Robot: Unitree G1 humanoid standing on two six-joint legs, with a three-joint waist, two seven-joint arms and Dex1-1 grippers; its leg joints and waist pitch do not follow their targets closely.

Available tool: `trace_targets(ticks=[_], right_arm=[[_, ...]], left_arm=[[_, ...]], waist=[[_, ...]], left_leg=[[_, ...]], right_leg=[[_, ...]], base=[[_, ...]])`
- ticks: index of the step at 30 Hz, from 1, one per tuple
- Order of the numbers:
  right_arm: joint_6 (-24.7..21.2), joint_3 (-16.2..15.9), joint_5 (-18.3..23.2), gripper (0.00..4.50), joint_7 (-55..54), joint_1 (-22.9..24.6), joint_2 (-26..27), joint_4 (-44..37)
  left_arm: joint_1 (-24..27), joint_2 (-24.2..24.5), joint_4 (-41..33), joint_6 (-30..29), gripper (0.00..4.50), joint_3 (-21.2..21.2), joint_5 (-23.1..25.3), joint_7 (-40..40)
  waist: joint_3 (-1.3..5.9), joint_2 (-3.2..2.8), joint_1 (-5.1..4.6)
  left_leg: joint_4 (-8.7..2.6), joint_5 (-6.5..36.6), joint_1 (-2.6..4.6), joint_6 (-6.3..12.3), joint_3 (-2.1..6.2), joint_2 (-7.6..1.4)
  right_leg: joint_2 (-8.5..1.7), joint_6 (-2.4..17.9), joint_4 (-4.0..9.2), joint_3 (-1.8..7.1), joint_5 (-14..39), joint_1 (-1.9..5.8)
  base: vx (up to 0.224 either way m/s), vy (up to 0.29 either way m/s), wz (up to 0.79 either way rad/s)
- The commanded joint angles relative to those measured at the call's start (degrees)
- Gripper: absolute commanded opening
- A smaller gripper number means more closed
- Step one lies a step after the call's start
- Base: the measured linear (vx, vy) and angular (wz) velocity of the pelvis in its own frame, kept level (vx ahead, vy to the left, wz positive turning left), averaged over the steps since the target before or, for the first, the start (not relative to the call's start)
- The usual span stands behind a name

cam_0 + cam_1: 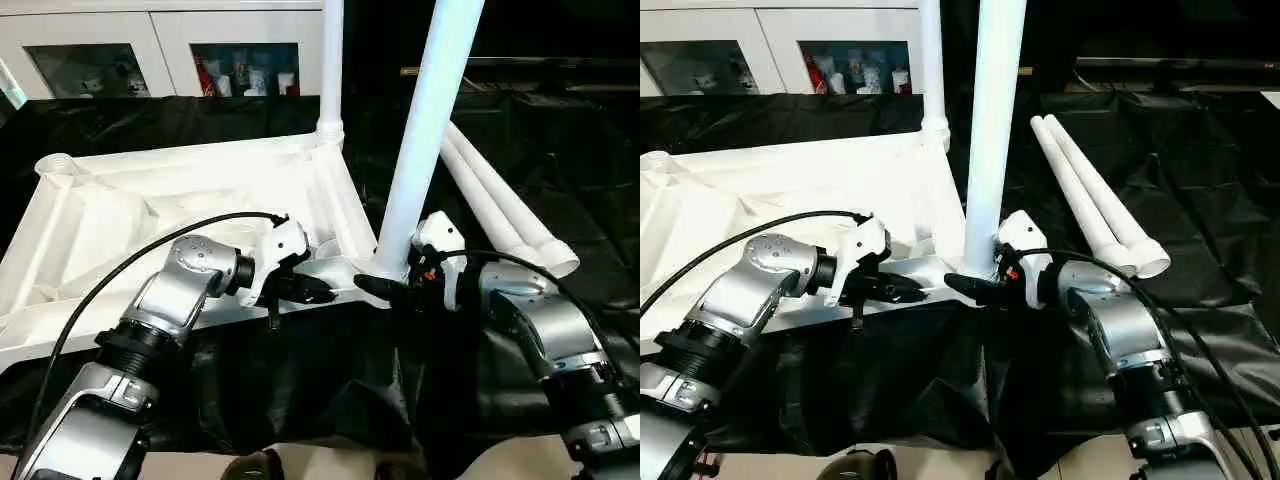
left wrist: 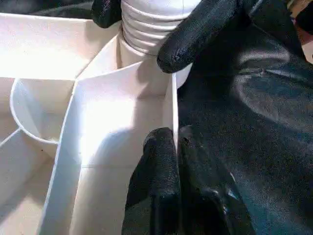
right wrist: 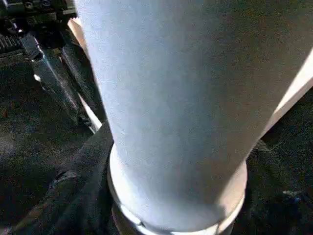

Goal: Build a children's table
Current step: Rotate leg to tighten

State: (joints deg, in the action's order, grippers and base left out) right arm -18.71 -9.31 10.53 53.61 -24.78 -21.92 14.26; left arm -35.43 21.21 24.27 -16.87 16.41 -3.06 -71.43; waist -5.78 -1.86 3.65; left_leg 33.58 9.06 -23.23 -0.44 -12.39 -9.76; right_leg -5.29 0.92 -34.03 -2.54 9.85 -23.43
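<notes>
Left eye view: the white plastic rectangular table top lies upside down on a black cloth, its ribbed underside facing up. Two long white tapered tube legs stand upright in corner sockets: a far leg at 12 o'clock and a near leg at the corner closest to the robot. Two more white tube legs lie side by side on the cloth at 3 o'clock. That makes four legs in all. The silver left forearm reaches in from 7 o'clock, bent at the wrist, and the left gripper points across toward the near corner, its black fingers pressed together over the top's near rim. The right forearm comes in from 5 o'clock, and the right gripper sits at the base of the near leg.

Right eye view: the same layout, with white cabinets along the far edge at 11 o'clock.

Left wrist view: the left gripper's two fingers pinch the thin white rim wall of the table top between them. Beyond it, the other gripper's black fingers straddle the ribbed foot of the near leg, spread to either side.

Right wrist view: the near leg rises close up, its base seated in a round corner socket.
</notes>
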Motion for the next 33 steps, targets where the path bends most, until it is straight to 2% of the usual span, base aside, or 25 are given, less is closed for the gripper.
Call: trace_targets(ticks=[1, 2, 3, 4, 5, 6, 8, 9, 12, 14, 15, 16, 17, 19, 22, 24, 25, 28, 31, 32, 33], right_arm=[[-0.96, 0.43, -1.07, 2.8, -5.34, 0.09, 2.88, 2.55], [-0.52, 2.18, -2.27, 2.8, -12.29, -1.03, 5.82, 6.77], [-0.52, 2.18, -2.27, 2.8, -12.29, -1.03, 5.82, 6.77], [-0.06, 3.49, -3.37, 2.79, -18.33, -2.31, 8.23, 10.91], [0.07, 3.96, -3.73, 2.79, -20.52, -2.79, 9.06, 12.35], [0.44, 4.51, -4.12, 2.78, -23.54, -3.64, 10.35, 14.35], [0.86, 5.67, -4.53, 2.77, -29.43, -5.67, 13.16, 18.33], [1.1, 6.07, -4.48, 2.77, -31.61, -6.74, 14.61, 20.03], [2.33, 5.96, -4.79, 2.77, -35.53, -9.89, 18.27, 24.01], [3.88, 5.54, -6.02, 2.77, -36.58, -11.83, 20.29, 26.65], [4.4, 5.79, -5.76, 2.77, -36.42, -12.36, 20.85, 27.49], [4.75, 6.23, -5.18, 3.33, -36.15, -12.91, 21.47, 28.2], [5.07, 6.48, -4.77, 3.47, -35.79, -13.48, 22.02, 28.81], [6.36, 6.44, -4.92, 3.53, -35.59, -14.17, 22.46, 28.89], [7.75, 6.3, -5.85, 3.93, -36.09, -14.66, 22.27, 29.63], [9.11, 6.02, -6.77, 3.93, -35.61, -14.4, 21.37, 29.22], [9.23, 5.91, -7.02, 3.93, -35.05, -14.11, 20.77, 28.65], [8.56, 5.94, -6.71, 3.93, -32.36, -13.13, 19.12, 26.54], [6.94, 3.49, -6.99, 3.93, -23.29, -9.84, 13.17, 20.18], [6.94, 3.49, -6.99, 3.93, -23.29, -9.84, 13.17, 20.18], [6.7, 3.28, -6.91, 3.93, -22.32, -9.5, 12.55, 19.52]], left_arm=[[-0.93, -2.17, -2.21, 0.85, 0.0, -0.02, -2.08, 0.31], [-1.73, -3.89, -1.07, -0.19, 0.0, -0.88, -1.68, 3.97], [-1.73, -3.89, -1.07, -0.19, 0.0, -0.88, -1.68, 3.97], [-2.73, -5.79, 0.31, -1.08, 0.0, -1.68, -1.09, 7.89], [-3.09, -6.46, 0.87, -1.22, 0.0, -1.92, -0.78, 9.37], [-3.75, -7.5, 1.84, -1.56, 0.0, -2.12, -0.12, 11.72], [-5.28, -10.06, 3.94, -2.42, 0.0, -2.81, 1.12, 17.23], [-6.0, -11.44, 4.78, -3.26, 0.0, -3.25, 1.45, 19.76], [-7.66, -15.19, 6.33, -4.81, 0.0, -4.33, 1.97, 26.27], [-8.31, -17.3, 6.73, -4.8, 0.0, -4.65, 1.9, 28.63], [-8.46, -17.76, 6.91, -4.7, 0.0, -4.7, 1.89, 28.97], [-8.54, -18.09, 7.02, -4.35, 0.0, -4.57, 1.95, 28.97], [-8.61, -18.32, 7.18, -4.11, 0.0, -4.48, 1.92, 28.91], [-8.37, -18.0, 7.2, -3.52, 0.0, -4.17, 1.87, 28.14], [-7.73, -17.2, 6.73, -2.73, 0.0, -3.57, 1.78, 26.58], [-6.69, -16.16, 5.31, -2.53, 0.0, -2.99, 1.65, 24.66], [-6.17, -15.51, 4.71, -2.21, 0.0, -2.63, 1.62, 23.48], [-5.23, -14.12, 3.87, -1.17, 0.0, -2.23, 1.48, 20.99], [-3.61, -10.94, 1.74, 0.15, 0.0, -1.59, 0.02, 14.4], [-3.61, -10.94, 1.74, 0.15, 0.0, -1.59, 0.02, 14.4], [-3.5, -10.63, 1.53, 0.07, 0.0, -1.56, -0.19, 13.77]], waist=[[4.77, 0.46, -0.16], [4.73, 0.43, -0.21], [4.62, 0.38, -0.53], [4.56, 0.48, -0.57], [4.59, 0.49, -1.08], [4.62, 0.49, -1.15], [4.56, 0.49, -1.58], [4.6, 0.49, -1.75], [4.72, 0.5, -1.72], [4.83, 0.61, -1.71], [4.91, 0.79, -1.58], [4.98, 0.73, -1.56], [4.92, 1.0, -1.56], [4.94, 0.85, -1.5], [4.67, 0.9, -1.59], [4.57, 0.97, -1.7], [4.56, 0.81, -1.69], [4.55, 0.81, -1.7], [4.58, 0.72, -1.38], [4.56, 0.72, -1.41], [4.62, 0.58, -1.44]], left_leg=[[-4.06, 12.67, 2.09, 1.99, 1.89, -3.51], [-4.09, 13.02, 2.12, 1.75, 1.95, -3.48], [-4.16, 13.94, 2.22, 0.87, 1.93, -3.42], [-4.21, 14.72, 2.17, 0.32, 2.06, -3.35], [-4.31, 15.88, 2.18, -0.86, 2.21, -3.24], [-4.3, 16.08, 2.33, -0.96, 2.22, -3.29], [-4.35, 16.3, 2.14, -0.95, 2.24, -3.2], [-4.27, 16.44, 2.36, -0.94, 2.18, -3.14], [-4.04, 14.34, 2.21, -0.15, 2.05, -3.06], [-3.86, 12.65, 1.85, 0.84, 1.99, -2.97], [-3.79, 11.6, 1.86, 1.55, 1.99, -2.97], [-3.66, 10.23, 1.78, 2.64, 1.91, -2.93], [-3.66, 9.69, 1.77, 3.12, 1.87, -2.95], [-3.57, 8.58, 1.78, 4.57, 1.81, -2.98], [-3.73, 10.5, 1.89, 4.29, 1.84, -3.07], [-3.88, 11.78, 1.88, 3.63, 1.92, -3.11], [-3.96, 12.06, 1.95, 3.32, 2.01, -3.16], [-3.99, 12.18, 1.98, 3.31, 1.95, -3.2], [-3.96, 11.26, 1.91, 3.96, 1.95, -3.29], [-3.95, 11.03, 1.85, 4.06, 1.92, -3.27], [-3.92, 11.2, 2.02, 4.16, 1.83, -3.3]], right_leg=[[-3.41, 13.4, 3.57, 2.21, 12.38, 2.07], [-3.45, 13.37, 3.66, 2.21, 12.92, 2.02], [-3.4, 13.4, 3.84, 2.22, 14.48, 1.7], [-3.48, 13.09, 3.92, 2.15, 15.69, 1.86], [-3.48, 12.28, 4.09, 2.1, 17.67, 1.96], [-3.48, 12.09, 4.16, 2.17, 17.65, 1.86], [-3.4, 11.98, 4.15, 2.18, 16.86, 1.88], [-3.31, 12.12, 4.27, 2.2, 16.47, 1.72], [-3.35, 12.69, 4.09, 2.18, 14.1, 1.99], [-3.39, 12.98, 3.88, 2.17, 12.05, 2.28], [-3.33, 13.06, 3.77, 2.05, 10.8, 2.44], [-3.28, 13.42, 3.65, 2.07, 8.76, 2.5], [-3.22, 13.55, 3.61, 2.03, 7.98, 2.51], [-3.2, 14.2, 3.42, 1.96, 6.36, 2.57], [-3.28, 13.93, 3.75, 1.93, 9.75, 2.46], [-3.32, 13.28, 3.94, 1.93, 12.25, 2.35], [-3.33, 13.0, 4.0, 1.96, 12.88, 2.33], [-3.24, 12.82, 3.93, 2.03, 12.11, 2.32], [-3.19, 13.03, 3.71, 2.04, 9.59, 2.47], [-3.12, 13.09, 3.62, 2.04, 9.08, 2.55], [-3.12, 13.53, 3.59, 2.07, 8.9, 2.29]], base=[[0.0, 0.0, 0.0], [0.0, 0.0, 0.0], [0.0, 0.0, 0.0], [0.0, 0.0, 0.0], [0.0, 0.0, 0.0], [0.0, 0.0, 0.0], [0.0, 0.0, 0.0], [0.0, 0.0, 0.0], [0.0, 0.0, 0.0], [0.0, 0.0, 0.0], [0.0, 0.0, 0.0], [0.0, 0.0, 0.0], [0.0, 0.0, 0.0], [0.0, 0.0, 0.0], [0.0, 0.0, 0.0], [0.0, 0.0, 0.0], [0.0, 0.0, 0.0], [0.0, 0.0, 0.0], [0.0, 0.0, 0.0], [0.0, 0.0, 0.0], [0.0, 0.0, 0.0]])
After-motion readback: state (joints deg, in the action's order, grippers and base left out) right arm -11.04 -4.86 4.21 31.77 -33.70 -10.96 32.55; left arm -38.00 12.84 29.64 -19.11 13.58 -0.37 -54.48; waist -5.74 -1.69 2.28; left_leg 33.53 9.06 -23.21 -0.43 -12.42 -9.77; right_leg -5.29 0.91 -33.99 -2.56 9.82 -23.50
